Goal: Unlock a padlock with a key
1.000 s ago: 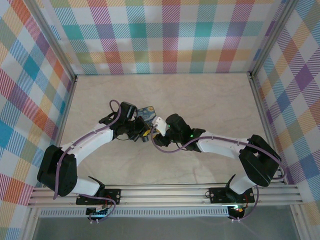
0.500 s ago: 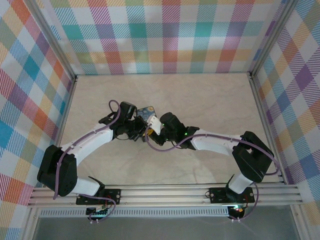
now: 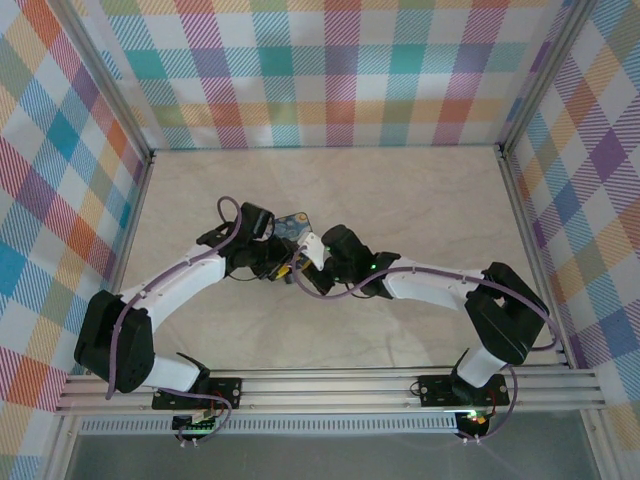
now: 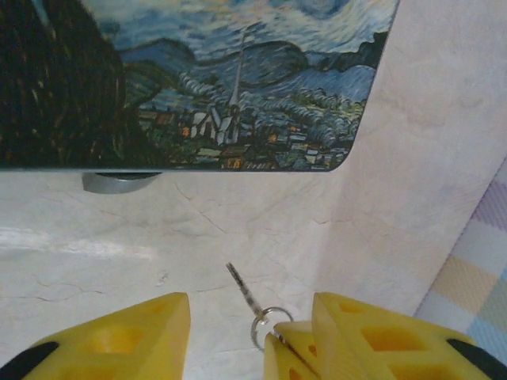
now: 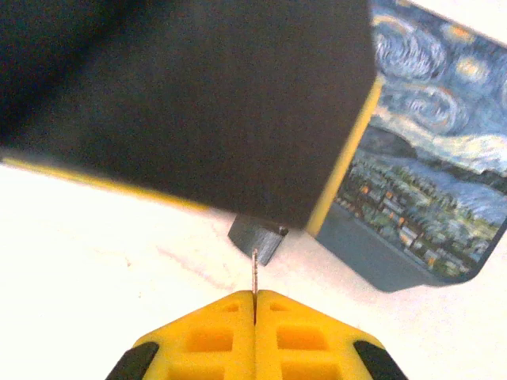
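– Blue and swirly with yellow specks, is that the padlock (image 4: 222,79)?
– No, that is a painted box. It lies flat on the pale table (image 3: 420,200), a bit left of the middle, just past the tips of both arms.
– Where is the key (image 5: 254,273)?
– The right gripper (image 5: 255,301) has it. Its two yellow fingers are pressed tight together. The thin metal bit pokes out from between them and points toward the padlock.
– Does the key touch the padlock?
– No. From the left wrist you can see bare table between the key's tip and the padlock's edge. A little ring (image 4: 268,323) hangs on the key, right by the fingers that pinch it.
– And the left gripper (image 4: 252,313)?
– Its yellow fingers are spread wide apart and hold nothing. The key and the right gripper's tips sit in the gap between them, close to one finger.
– What is that grey bit (image 4: 119,182)?
– It peeks out from under the painted box's near edge. It is the padlock.
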You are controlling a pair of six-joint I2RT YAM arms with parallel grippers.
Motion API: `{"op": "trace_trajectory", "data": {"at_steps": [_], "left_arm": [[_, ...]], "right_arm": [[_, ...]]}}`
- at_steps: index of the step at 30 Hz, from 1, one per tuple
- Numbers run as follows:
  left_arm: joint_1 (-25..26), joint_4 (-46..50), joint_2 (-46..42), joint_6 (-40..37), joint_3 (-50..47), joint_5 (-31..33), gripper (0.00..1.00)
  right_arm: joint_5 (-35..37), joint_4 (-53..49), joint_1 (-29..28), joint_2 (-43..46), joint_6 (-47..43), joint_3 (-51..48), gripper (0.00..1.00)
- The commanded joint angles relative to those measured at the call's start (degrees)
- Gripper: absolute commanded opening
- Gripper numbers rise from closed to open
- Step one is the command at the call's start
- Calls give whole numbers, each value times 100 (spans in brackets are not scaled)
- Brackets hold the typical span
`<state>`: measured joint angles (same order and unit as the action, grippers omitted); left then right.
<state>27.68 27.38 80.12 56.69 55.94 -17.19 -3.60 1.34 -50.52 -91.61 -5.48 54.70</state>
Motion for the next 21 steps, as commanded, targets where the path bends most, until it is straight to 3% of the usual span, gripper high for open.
{"op": "trace_trajectory", "data": {"at_steps": [1,5,9,14,21], "left_arm": [[-145,463,-244,-928,276,185,47],[-184,200,-194,-1465,316,-285,49],[-184,-281,-77,-1601,163,-996,47],[-184,-906,-212,-1747,-140,-1637,41],[-175,-1799,-270,-1575,-608,-1990,31]], "right_arm": [[-770,-152,291,281,530,-154,0],[-2018,-67,717,355,1001,-290,0],[-3558,914,1239,363,1839,-804,0],[-4116,1038,1490,411,2224,-813,0],[-4611,1035,1585,330,2402,-641,0]]}}
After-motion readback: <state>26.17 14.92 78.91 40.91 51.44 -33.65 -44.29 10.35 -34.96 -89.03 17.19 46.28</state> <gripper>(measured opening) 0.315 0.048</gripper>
